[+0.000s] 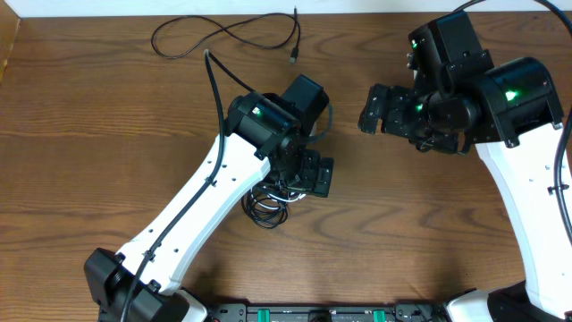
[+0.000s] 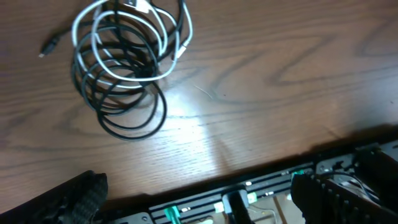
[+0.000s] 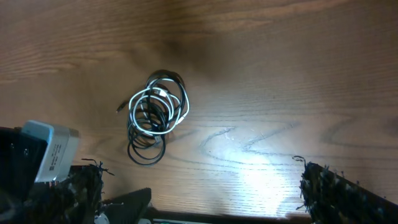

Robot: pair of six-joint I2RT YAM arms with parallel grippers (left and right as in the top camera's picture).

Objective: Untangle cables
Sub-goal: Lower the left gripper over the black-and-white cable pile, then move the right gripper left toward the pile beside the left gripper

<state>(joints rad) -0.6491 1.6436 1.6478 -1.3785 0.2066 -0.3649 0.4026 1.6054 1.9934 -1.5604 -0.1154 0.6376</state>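
One black cable [image 1: 234, 37] lies loose near the far edge of the table [image 1: 80, 116], well apart from the rest. The other cables [image 1: 266, 204], black and white wound in one coil, lie on the wood beneath the left arm [image 1: 206, 192], with the left gripper [image 1: 315, 175] just beside them, jaws spread wide and empty. The right gripper [image 1: 377, 109] hangs further right, clear of every cable, jaws likewise spread, holding nothing.

White links [image 1: 192, 204], black joints [image 1: 261, 123], green lights [image 1: 257, 112], black arm cables [image 1: 215, 89]
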